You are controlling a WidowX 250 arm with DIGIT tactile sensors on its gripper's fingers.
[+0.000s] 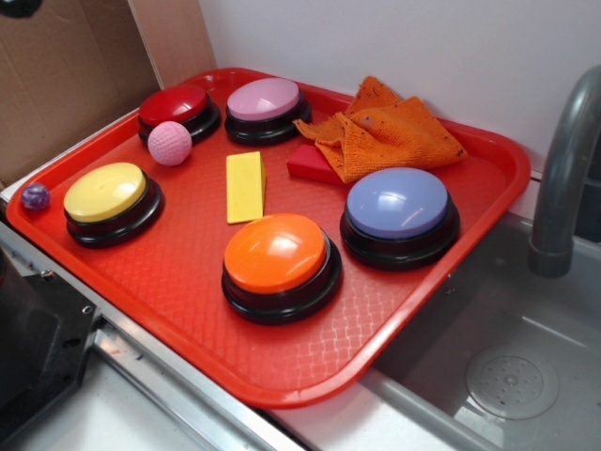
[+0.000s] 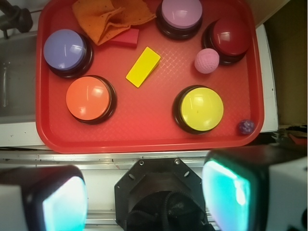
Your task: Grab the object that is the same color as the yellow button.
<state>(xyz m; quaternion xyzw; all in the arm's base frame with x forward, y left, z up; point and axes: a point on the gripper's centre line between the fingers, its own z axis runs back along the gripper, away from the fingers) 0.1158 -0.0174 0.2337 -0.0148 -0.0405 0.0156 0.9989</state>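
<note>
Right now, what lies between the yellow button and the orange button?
Only bare red tray lies between the yellow button and the orange button, clearest in the wrist view.

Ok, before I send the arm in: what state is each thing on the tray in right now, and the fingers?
yellow block: lying flat, untouched, mid-tray.
yellow button: upright, nothing on it.
orange button: upright, clear.
blue button: upright, clear.
pink button: upright, clear.
dark red button: upright, pink ball resting against it.
red block: flat, partly under the orange cloth.
orange cloth: crumpled.
fingers: spread apart, holding nothing, high above the tray.
</note>
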